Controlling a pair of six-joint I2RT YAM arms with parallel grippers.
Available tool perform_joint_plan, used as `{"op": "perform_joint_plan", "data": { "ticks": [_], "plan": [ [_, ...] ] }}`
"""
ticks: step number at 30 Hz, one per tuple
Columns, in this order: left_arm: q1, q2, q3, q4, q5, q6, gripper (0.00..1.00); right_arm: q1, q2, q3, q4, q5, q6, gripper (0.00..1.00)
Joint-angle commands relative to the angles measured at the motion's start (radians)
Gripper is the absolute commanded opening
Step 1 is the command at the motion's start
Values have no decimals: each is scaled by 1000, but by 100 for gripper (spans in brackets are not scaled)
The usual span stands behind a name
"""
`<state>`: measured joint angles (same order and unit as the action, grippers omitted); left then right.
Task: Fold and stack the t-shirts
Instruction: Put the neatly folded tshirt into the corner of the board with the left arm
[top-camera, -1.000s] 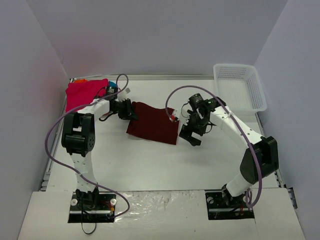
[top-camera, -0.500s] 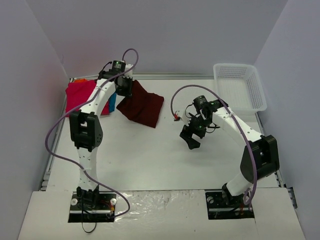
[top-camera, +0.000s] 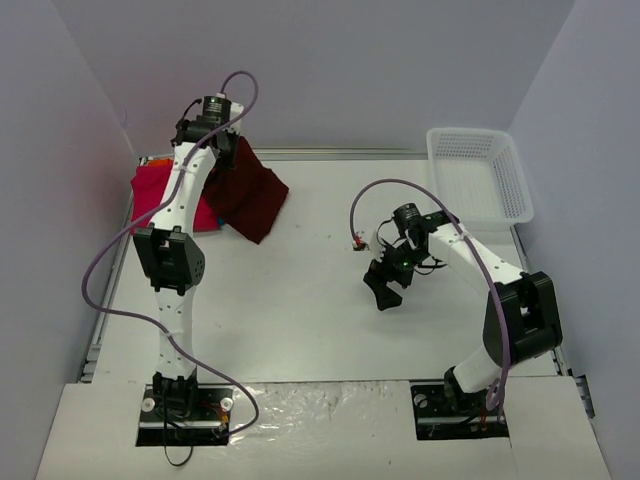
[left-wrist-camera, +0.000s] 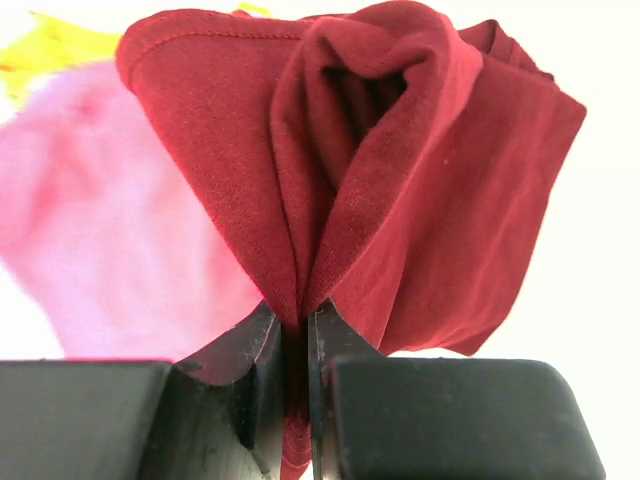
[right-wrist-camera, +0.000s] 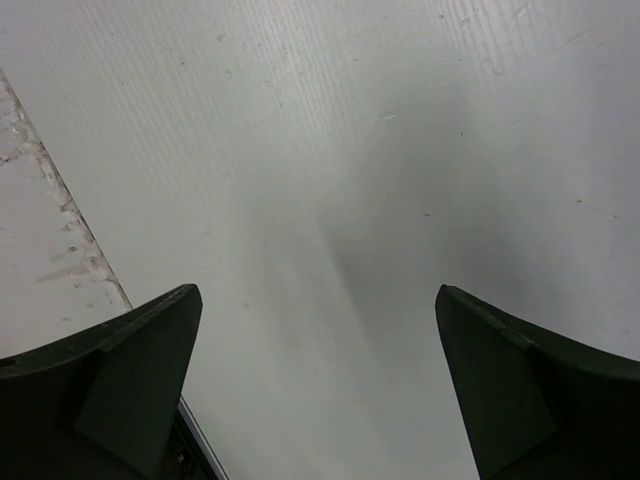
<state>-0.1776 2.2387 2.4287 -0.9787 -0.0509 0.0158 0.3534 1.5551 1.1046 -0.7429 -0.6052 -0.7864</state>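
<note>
Two arms are in view. The left gripper (left-wrist-camera: 303, 320), raised at the far left of the table (top-camera: 300, 310), has its fingers pressed together on a bunched fold of the dark maroon t-shirt (left-wrist-camera: 420, 200). The cloth hangs from that pinch and drapes partly across the pink t-shirt (top-camera: 160, 190), which lies flat at the far left. Whether the maroon hem touches the table cannot be told. A strip of yellow-orange cloth (left-wrist-camera: 45, 45) shows beyond the pink one. The right gripper (right-wrist-camera: 315, 295) sits right of centre with its fingers spread wide over bare table, gripping nothing, well apart from the shirts. A white mesh basket (top-camera: 480, 175) stands in the far right corner.
</note>
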Motion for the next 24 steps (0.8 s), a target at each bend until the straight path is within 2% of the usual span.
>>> {"op": "perform_joint_plan", "data": {
  "ticks": [1,8,24],
  "plan": [
    [44,-21,105,-35,-70,61,2,-11,20,-20,7,-67,-13,100],
    [81,-1,178,-41,-99,105,2,-8,102,-11,8,-33,-5,100],
    [245,-79,178,-41,-17,110,2,-1,169,-20,16,21,1,100]
  ]
}}
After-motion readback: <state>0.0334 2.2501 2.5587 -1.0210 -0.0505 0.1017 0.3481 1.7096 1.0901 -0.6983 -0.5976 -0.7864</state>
